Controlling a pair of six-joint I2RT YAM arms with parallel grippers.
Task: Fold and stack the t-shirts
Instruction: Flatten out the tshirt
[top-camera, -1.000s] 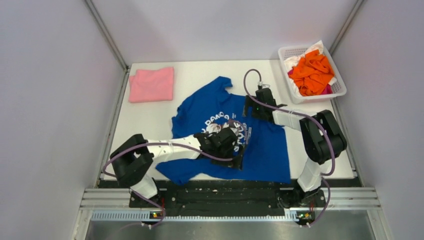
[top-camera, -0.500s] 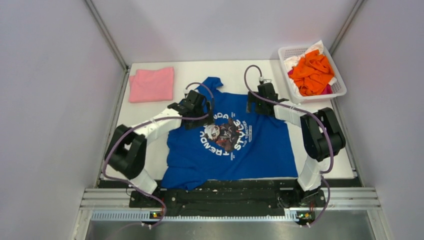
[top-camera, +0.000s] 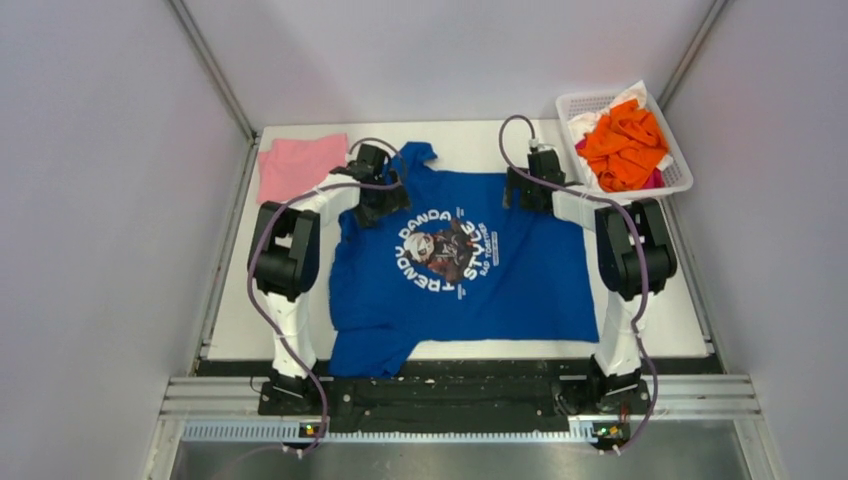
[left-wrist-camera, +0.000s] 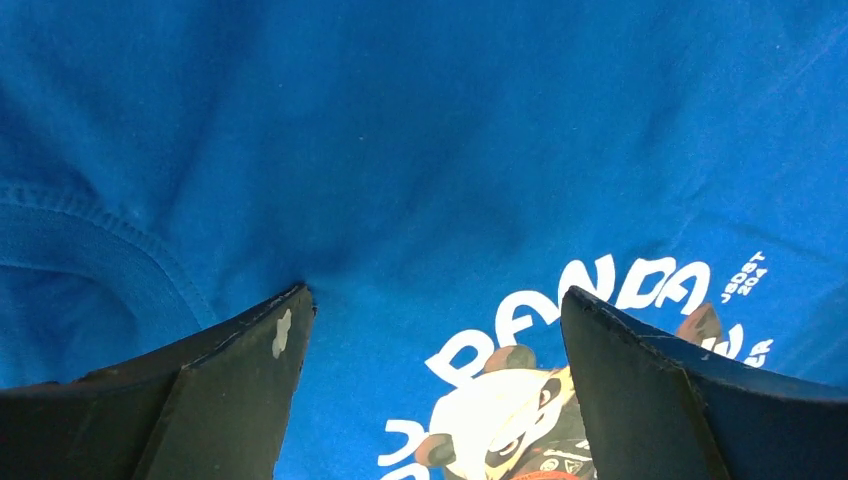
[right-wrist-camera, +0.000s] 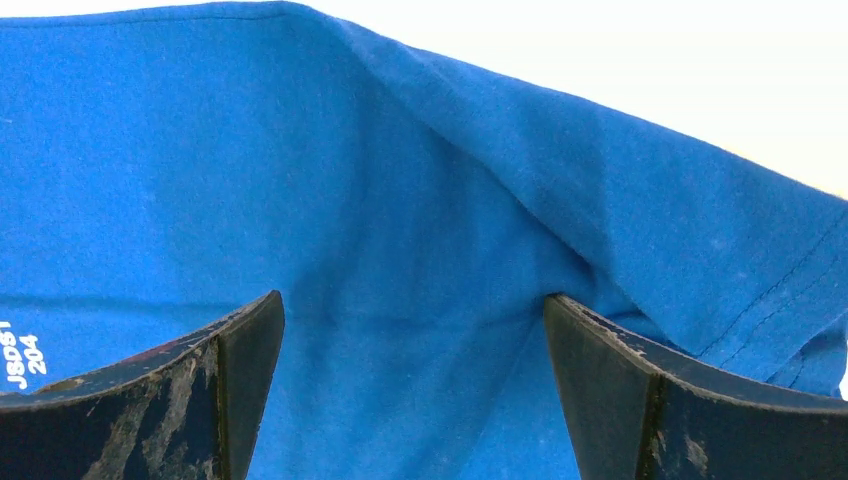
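Blue t-shirt (top-camera: 480, 285) lies flat, print up (near hem at the white surface's (top-camera: 460, 140) near edge). The left hand (left-wrist-camera: 430, 300) and right hand (right-wrist-camera: 415, 300), both released, are moving at its far corners.

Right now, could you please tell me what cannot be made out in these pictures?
- Top view: the left arm covers the pink shirt's near right corner.
- Top view: orange shirts hide what lies deeper in the basket.
- Left wrist view: the left gripper and the bottom edge cut off the print on the blue shirt.
- Right wrist view: whether the right gripper touches the blue shirt is unclear.
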